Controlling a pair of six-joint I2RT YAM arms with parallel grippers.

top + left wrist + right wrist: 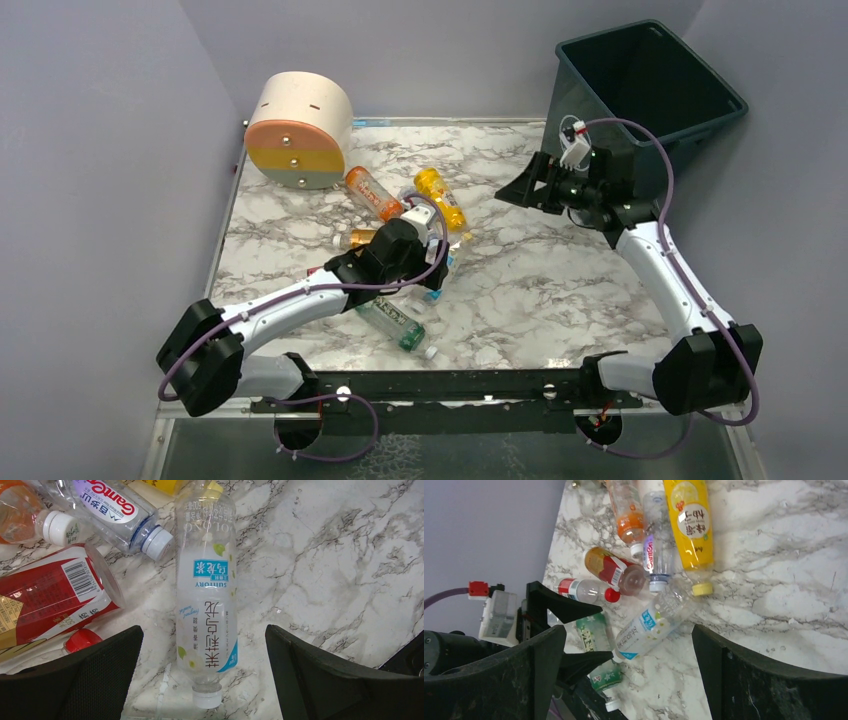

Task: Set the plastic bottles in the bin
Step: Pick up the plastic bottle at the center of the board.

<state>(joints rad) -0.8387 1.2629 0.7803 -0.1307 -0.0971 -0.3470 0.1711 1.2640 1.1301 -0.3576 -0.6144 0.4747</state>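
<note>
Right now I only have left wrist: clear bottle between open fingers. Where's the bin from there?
Observer: The bin sits at the far right corner of the table. The left gripper is left of centre.
Operator: Right arm in the way?
Observer: The right gripper hangs open and empty just in front of the bin.
Operator: Bottles outside my frame?
Observer: A green bottle lies toward the near edge, beside the left arm.
</note>
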